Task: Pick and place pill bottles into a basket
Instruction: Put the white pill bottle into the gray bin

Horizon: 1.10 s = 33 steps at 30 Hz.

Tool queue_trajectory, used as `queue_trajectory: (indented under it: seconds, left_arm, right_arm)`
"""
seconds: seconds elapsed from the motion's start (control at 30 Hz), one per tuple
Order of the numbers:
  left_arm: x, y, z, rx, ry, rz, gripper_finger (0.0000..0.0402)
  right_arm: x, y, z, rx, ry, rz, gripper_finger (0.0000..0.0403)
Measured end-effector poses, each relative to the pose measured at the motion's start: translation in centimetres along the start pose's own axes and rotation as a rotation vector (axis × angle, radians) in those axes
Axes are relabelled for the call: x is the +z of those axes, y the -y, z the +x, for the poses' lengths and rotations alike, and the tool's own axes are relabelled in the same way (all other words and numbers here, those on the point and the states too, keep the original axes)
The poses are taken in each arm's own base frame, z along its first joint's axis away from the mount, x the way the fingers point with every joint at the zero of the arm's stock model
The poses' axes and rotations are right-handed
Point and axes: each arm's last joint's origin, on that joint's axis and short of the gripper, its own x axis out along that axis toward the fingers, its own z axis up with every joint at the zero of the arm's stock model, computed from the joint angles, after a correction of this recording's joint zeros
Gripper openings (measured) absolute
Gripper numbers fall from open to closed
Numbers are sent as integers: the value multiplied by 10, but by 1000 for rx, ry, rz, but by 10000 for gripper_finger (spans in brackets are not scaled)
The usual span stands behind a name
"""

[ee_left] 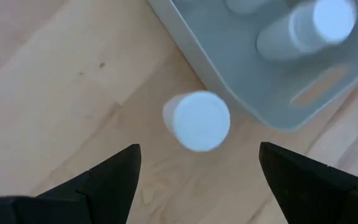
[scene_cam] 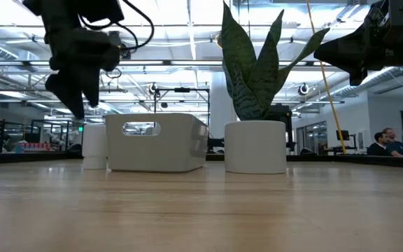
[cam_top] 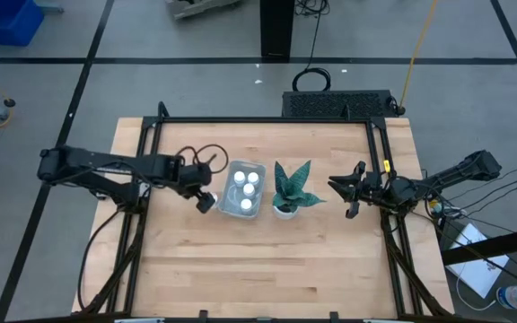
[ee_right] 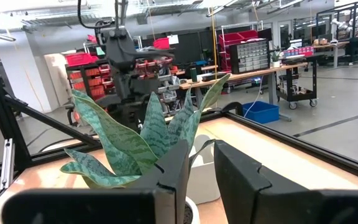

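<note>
High view shows five pill bottles in all: four stand inside the basket (cam_top: 231, 191), their white caps (cam_top: 251, 177) up, and one bottle (cam_top: 208, 201) stands on the tabletop (cam_top: 267, 260) just beside the basket's left wall. One left hand (cam_top: 203, 198) hangs over that lone bottle, fingers (ee_left: 114, 177) spread wide on either side, not touching it. One right hand (cam_top: 349, 190) waits beyond the single potted plant (cam_top: 290, 190), fingers nearly closed, empty. No label or writing can be read.

plant (cam_top: 291, 187) just beside basket (cam_top: 242, 189), open table (cam_top: 258, 269) in front
</note>
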Motion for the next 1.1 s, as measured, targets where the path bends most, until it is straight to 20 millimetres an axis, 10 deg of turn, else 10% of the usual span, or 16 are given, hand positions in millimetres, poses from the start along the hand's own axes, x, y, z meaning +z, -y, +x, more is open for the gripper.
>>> queue_trajectory:
  seconds: [1.1]
  left_arm:
    - [11, 9, 51, 86, -65, 214, 330]
  right_arm:
    - [0, 0, 0, 0, 0, 0, 71]
